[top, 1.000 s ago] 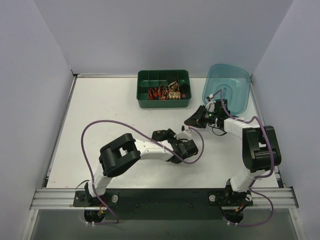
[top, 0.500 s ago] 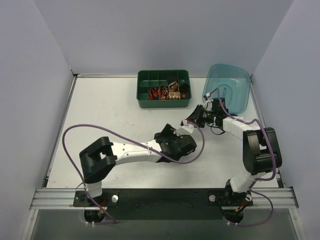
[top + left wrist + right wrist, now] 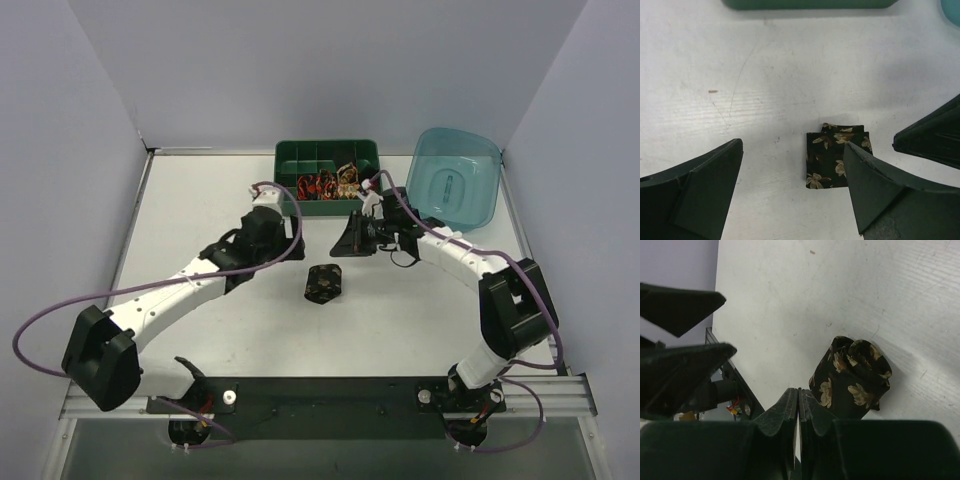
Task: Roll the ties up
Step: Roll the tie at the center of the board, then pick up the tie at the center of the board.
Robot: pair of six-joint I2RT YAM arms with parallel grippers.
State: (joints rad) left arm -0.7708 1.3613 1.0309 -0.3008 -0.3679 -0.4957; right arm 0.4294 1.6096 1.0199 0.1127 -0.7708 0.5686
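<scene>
Release of rolled tie (image 3: 323,283) on bench (image 3: 200,230).
Left end effector (image 3: 792,146), wide open and empty, has drawn back; tie lies free between arms; right end effector (image 3: 798,395), closed on nothing, has retreated too: roll apparently complete.

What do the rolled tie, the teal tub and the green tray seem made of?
Small black rolled tie with gold flowers: fabric, matte, soft folds.
Translucent teal tub: probably plastic, glossy, see-through.
Dark green compartment tray: likely rigid plastic, opaque, moulded dividers.
</scene>
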